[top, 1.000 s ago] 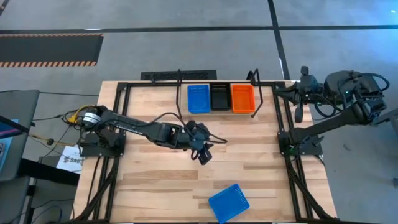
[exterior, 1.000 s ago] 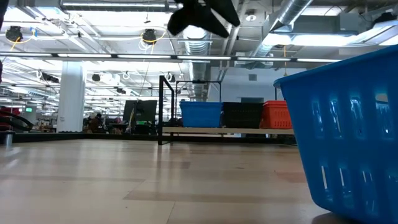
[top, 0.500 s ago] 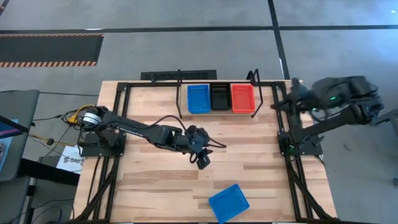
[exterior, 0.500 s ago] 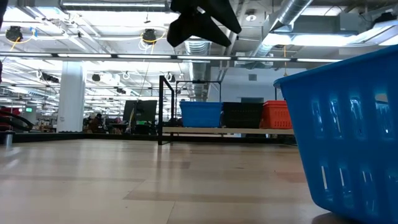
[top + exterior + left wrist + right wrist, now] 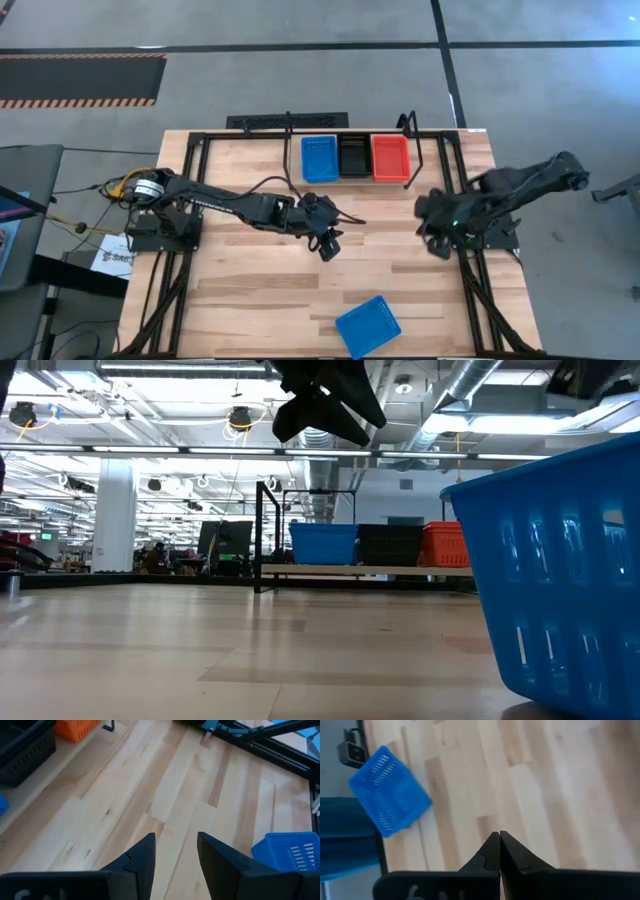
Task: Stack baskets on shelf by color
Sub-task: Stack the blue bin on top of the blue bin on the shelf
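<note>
bright, even overhead light fills the scene, with ceiling lamps [image 5: 240,418] glowing in the low view. shadows on the wooden table [image 5: 250,290] are faint and soft. the right arm [image 5: 500,195] is smeared by motion blur. the near blue basket [image 5: 560,570] looms large and slightly soft.

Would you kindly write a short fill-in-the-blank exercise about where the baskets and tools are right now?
1. On the shelf, the black basket sits between the blue basket and the ____ one.
2. The loose basket lying on the table is ____.
3. The left tool is ____.
4. The right tool is ____.

Missing words: red-orange; blue; open; shut
</note>
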Motion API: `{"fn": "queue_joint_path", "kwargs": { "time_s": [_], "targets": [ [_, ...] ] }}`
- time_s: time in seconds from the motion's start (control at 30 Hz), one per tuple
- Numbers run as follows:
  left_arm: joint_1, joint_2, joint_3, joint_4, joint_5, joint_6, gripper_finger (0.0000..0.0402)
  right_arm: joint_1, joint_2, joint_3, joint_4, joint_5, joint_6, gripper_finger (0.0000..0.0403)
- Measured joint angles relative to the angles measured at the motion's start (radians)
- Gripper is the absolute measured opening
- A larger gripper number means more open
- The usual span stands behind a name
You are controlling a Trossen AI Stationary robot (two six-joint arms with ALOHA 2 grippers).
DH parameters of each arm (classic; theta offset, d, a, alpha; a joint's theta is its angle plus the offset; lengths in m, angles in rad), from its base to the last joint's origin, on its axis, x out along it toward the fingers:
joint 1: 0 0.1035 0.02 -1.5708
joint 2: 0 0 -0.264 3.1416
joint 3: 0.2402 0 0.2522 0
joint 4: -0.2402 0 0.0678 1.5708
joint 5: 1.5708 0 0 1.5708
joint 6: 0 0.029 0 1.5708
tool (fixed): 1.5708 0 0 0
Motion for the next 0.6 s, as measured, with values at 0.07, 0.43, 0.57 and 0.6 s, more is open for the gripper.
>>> {"fn": "queue_joint_path", "kwargs": {
  "time_s": [0.07, 0.43, 0.57, 0.6],
  "targets": [
    [0.011, 0.0, 0.0, -0.001, 0.009, 0.0, 0.0132, 0.03, 0.01, -0.062, 0.095, -0.014, 0.023, 0.0015],
    [0.102, -0.041, 0.002, -0.148, 0.187, 0.074, 0.0132, 0.043, 0.2, -0.136, 0.308, -0.011, 0.163, 0.0068],
    [0.123, -0.055, 0.002, -0.206, 0.19, 0.136, 0.0132, 0.025, 0.302, -0.136, 0.349, -0.037, 0.196, 0.0107],
    [0.127, -0.056, 0.002, -0.21, 0.19, 0.148, 0.0132, 0.023, 0.327, -0.135, 0.362, -0.057, 0.197, 0.012]
  ]
}}
